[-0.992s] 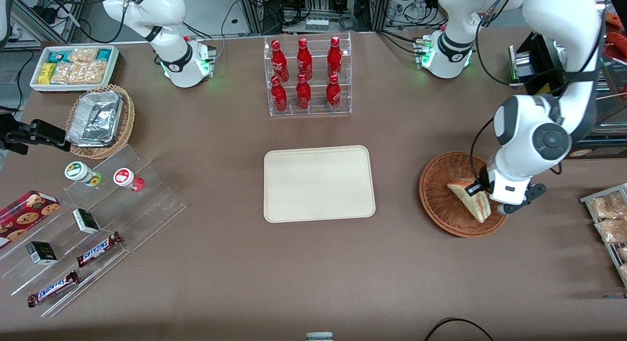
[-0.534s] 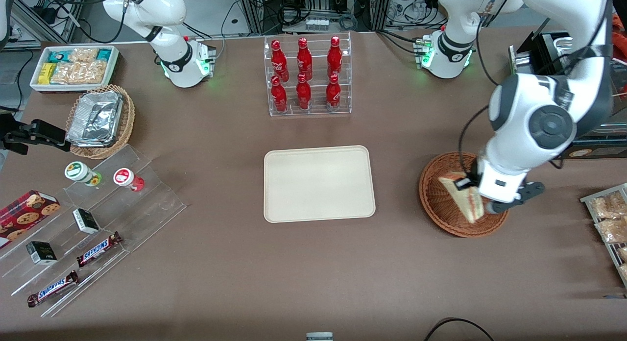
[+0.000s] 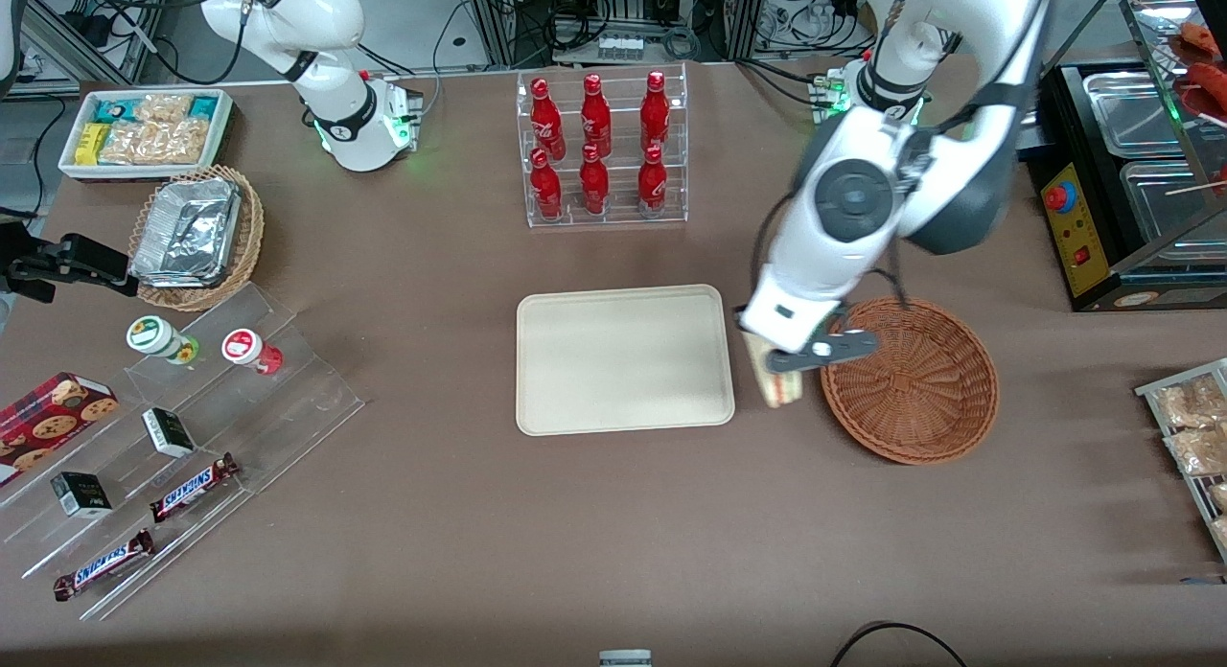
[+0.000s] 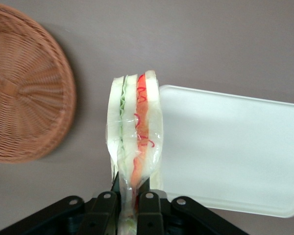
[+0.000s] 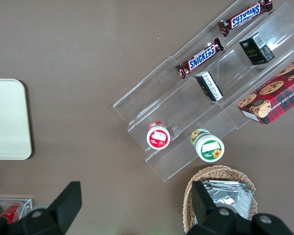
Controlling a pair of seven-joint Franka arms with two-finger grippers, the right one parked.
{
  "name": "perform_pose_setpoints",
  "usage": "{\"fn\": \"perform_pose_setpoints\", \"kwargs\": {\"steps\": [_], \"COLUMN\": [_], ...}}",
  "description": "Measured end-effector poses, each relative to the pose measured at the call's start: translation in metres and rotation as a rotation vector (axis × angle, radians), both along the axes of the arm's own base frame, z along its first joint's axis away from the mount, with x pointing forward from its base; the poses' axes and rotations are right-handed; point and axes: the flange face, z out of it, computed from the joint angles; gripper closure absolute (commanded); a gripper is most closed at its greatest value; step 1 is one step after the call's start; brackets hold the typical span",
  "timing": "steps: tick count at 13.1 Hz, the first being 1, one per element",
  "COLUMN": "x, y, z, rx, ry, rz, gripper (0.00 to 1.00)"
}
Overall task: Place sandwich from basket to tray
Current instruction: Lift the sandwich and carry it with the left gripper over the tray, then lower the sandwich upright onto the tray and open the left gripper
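My left gripper (image 3: 772,356) (image 4: 130,196) is shut on the sandwich (image 3: 778,386) (image 4: 135,132), a plastic-wrapped wedge with green, orange and red filling along its edge. It hangs in the air over the strip of table between the reddish-brown basket (image 3: 911,379) (image 4: 24,117) and the cream tray (image 3: 623,358) (image 4: 230,152), just past the tray's rim. The basket holds nothing. The tray's surface is bare. In the front view the arm's wrist covers most of the sandwich.
A clear rack of red bottles (image 3: 602,149) stands farther from the front camera than the tray. Toward the parked arm's end lie a tan basket of foil containers (image 3: 196,236), a white snack bin (image 3: 144,130) and an acrylic stand with candy bars (image 3: 192,485). Metal trays (image 3: 1189,427) sit at the working arm's end.
The gripper lifted the sandwich out of the basket and carried it sideways toward the tray, and is still moving, now just short of the tray's edge. The basket is left with nothing in it.
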Motion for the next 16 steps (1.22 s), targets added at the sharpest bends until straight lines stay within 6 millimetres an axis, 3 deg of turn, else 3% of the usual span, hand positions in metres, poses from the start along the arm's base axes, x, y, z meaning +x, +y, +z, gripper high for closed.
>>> {"fn": "perform_pose_setpoints", "kwargs": {"steps": [3,5,12,16], "x": [-0.019,-0.033,-0.062,-0.074], "y": [-0.073,-0.104,-0.158,-0.174], "z": [-0.040,-0.067,-0.121,-0.159], "rx": [0.019,0.035,0.015,0.022], "ry": [0.031,0.050,0.023,0.030], "rz": [-0.023,-0.056,-0.137,-0.163], "gripper": [1.00,1.00,1.00,1.00]}}
